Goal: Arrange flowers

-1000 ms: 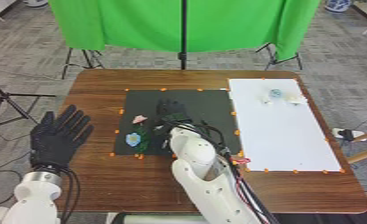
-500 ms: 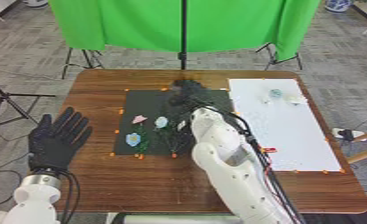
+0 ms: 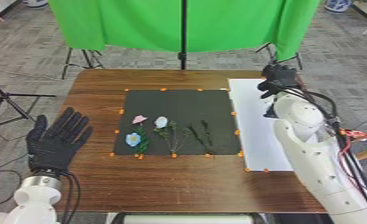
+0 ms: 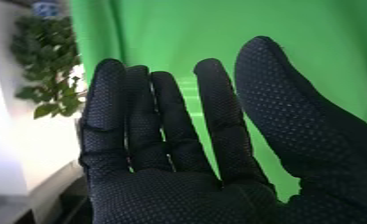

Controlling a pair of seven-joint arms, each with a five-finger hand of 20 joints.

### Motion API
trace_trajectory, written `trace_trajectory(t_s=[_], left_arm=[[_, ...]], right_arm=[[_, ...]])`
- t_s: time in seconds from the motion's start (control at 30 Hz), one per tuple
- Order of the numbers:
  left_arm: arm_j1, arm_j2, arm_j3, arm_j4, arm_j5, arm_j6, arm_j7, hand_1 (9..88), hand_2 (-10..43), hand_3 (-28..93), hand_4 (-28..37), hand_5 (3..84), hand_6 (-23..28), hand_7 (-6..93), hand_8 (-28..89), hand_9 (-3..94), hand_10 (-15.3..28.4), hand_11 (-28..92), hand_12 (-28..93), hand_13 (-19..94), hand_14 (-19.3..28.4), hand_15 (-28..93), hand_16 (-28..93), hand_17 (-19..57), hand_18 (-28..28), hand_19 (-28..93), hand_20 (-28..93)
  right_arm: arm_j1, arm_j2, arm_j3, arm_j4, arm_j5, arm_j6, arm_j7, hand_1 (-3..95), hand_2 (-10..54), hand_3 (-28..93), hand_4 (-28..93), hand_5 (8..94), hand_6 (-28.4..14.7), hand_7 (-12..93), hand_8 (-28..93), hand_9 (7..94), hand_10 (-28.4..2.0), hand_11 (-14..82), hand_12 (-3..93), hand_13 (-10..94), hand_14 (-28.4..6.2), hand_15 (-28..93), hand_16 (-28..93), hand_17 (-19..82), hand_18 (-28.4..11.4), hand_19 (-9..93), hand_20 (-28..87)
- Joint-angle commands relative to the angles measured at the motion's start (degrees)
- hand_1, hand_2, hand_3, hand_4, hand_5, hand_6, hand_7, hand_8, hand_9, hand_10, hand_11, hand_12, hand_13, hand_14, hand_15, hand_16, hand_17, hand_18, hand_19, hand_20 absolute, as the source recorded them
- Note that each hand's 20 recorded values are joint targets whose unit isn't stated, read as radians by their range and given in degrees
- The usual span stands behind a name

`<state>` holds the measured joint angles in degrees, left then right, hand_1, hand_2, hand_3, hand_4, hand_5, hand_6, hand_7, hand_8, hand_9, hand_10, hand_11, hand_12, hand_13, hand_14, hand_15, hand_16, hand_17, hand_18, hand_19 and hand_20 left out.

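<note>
- Right hand [image 3: 280, 76] is hovering right of the black mat [image 3: 172, 104], open wide, empty.
- Left hand [image 3: 55, 142] is sitting left of it, spread.
- Flowers [image 3: 161, 122] are lying on it; bloomless stems [image 3: 206, 132] are probably awaiting heads, likely calling for a pinch-grip next.

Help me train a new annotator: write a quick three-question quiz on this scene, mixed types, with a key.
1. True or false: on the black mat, the blue flower lies nearer the robot than the pink flower.

2. Multiple choice: which is at the far end of the white sheet?
A) the left hand
B) the right hand
C) the pink flower

3. Fill in the blank: in the right wrist view, the right hand's fingers are ______ (straight or curled).

Key: 1 true; 2 B; 3 straight
</note>
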<state>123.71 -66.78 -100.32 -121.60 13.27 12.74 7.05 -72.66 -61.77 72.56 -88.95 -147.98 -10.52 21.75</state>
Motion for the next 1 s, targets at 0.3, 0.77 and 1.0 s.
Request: trace_trajectory(t_s=[0.3,0.77,1.0], left_arm=[[1.1,-0.06,1.43,-0.15,-1.17,0.55,0.42,22.2,10.7,76,-28.3,43.8,9.5,17.4,-11,37.2,15.6,22,11,28,15.8,37,-7,-6.6,15.8,37,13],[1.83,-0.45,1.34,-0.5,-1.98,0.83,0.82,23.2,10.5,76,-28.3,44.9,9.5,17.8,-11,38.3,15.8,23,11,29,16.1,39,-6,-6.6,16.0,38,14],[2.6,-0.23,0.77,-0.96,-1.85,1.64,0.86,23.3,10.5,76,-28.3,44.9,9.5,17.8,-11,38.2,16.0,23,11,29,16.3,40,-6,-6.6,15.9,38,14]], right_arm=[[-0.37,-0.83,-0.76,7.56,-3.94,-5.28,-1.12,49.4,-9.5,89,-28,45.9,-1.6,27,-19,41.3,-15.4,18.8,14.6,32,-16.3,45,10,22,-21.2,72,31],[-2.03,1.7,-4.84,7.28,-2.58,11.56,-0.4,63.2,-9.5,69,-28,78.6,1.2,35,-1,88.2,-9.7,11.1,42.4,70,-6.1,44,44,34,-21.5,84,42],[-3.38,1.18,-9.87,-3.74,0.91,13.44,-3.25,61.6,-9.5,73,-28,79.4,0.0,36,2,89.1,-9.9,11.2,42.8,71,-6.7,45,44,35,-22.4,85,43]])
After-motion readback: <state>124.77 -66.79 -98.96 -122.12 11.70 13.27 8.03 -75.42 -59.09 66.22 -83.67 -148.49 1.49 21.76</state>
